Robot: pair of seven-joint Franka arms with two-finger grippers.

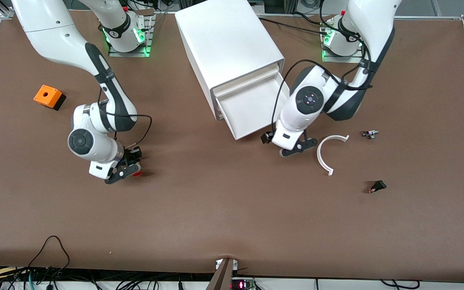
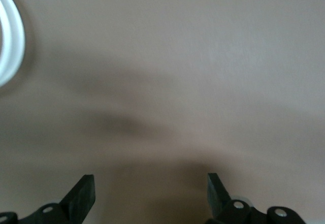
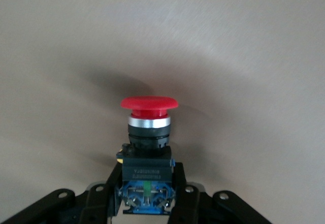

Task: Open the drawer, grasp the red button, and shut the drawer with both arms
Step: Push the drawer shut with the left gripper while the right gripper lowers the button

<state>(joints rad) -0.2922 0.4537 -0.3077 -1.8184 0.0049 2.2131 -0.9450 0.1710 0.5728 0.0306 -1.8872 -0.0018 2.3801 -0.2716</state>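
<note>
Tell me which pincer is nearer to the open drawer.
Left. The left pincer, open and empty, is just off the front corner of the open drawer, toward the left arm's end. The right pincer, shut on the button, is well toward the right arm's end.

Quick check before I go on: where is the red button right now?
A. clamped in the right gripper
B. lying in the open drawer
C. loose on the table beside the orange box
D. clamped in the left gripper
A: the right wrist view shows the button gripped by its black-and-blue body in the shut right gripper, red cap pointing away over bare table; the left gripper stands open and empty.
</note>
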